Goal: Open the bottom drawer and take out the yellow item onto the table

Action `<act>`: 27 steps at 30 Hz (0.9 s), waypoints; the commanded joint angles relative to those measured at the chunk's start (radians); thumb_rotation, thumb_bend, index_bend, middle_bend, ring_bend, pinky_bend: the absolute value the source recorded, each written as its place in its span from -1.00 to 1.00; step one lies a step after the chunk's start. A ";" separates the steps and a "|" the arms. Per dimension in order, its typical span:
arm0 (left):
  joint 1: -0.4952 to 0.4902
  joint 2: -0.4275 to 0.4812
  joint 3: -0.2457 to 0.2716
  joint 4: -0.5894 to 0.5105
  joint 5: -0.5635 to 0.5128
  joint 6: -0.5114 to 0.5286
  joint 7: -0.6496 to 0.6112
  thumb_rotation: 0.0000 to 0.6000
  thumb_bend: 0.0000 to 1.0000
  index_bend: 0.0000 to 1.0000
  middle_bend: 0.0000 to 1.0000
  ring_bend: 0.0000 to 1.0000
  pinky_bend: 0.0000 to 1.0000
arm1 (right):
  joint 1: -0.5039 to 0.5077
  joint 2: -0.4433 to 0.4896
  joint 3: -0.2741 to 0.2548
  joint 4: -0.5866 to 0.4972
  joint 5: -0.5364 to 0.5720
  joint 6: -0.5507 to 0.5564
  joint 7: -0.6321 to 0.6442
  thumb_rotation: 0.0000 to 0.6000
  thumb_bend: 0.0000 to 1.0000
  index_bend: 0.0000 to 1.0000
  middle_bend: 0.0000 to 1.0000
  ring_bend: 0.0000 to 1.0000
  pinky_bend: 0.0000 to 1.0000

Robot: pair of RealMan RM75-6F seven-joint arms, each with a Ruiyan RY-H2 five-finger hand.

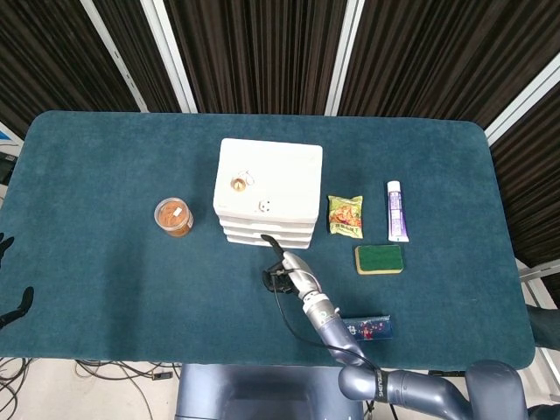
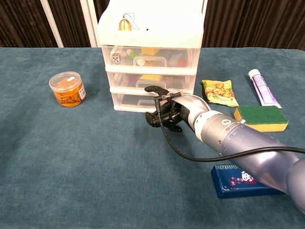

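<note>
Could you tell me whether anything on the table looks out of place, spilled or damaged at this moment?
Nothing stands out. The drawer unit stands upright with all its drawers closed, the orange jar is upright with its lid on, and the snack packet, tube, sponge and blue box lie flat and look intact.

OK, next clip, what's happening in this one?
The right robot hand is reaching toward the front of the white drawer unit, with one finger extended near the bottom drawer. All three drawers look closed, so the yellow item is not out yet. The left robot hand sits idle at the table's far left edge, holding nothing. A jar, snack packet, tube, sponge and blue box lie around.
</note>
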 commanded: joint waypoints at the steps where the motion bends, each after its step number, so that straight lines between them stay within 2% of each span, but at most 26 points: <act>1: 0.000 0.000 0.000 0.000 -0.001 -0.001 0.000 1.00 -0.19 -0.93 -1.00 -1.00 -1.00 | 0.004 -0.002 0.002 0.003 0.002 -0.001 -0.003 1.00 0.23 -0.88 0.77 0.83 0.89; 27: -0.001 0.003 0.001 -0.002 -0.004 -0.006 0.001 1.00 -0.19 -0.93 -1.00 -1.00 -1.00 | 0.042 -0.032 0.035 0.027 0.053 -0.011 -0.023 1.00 0.28 -0.87 0.77 0.83 0.89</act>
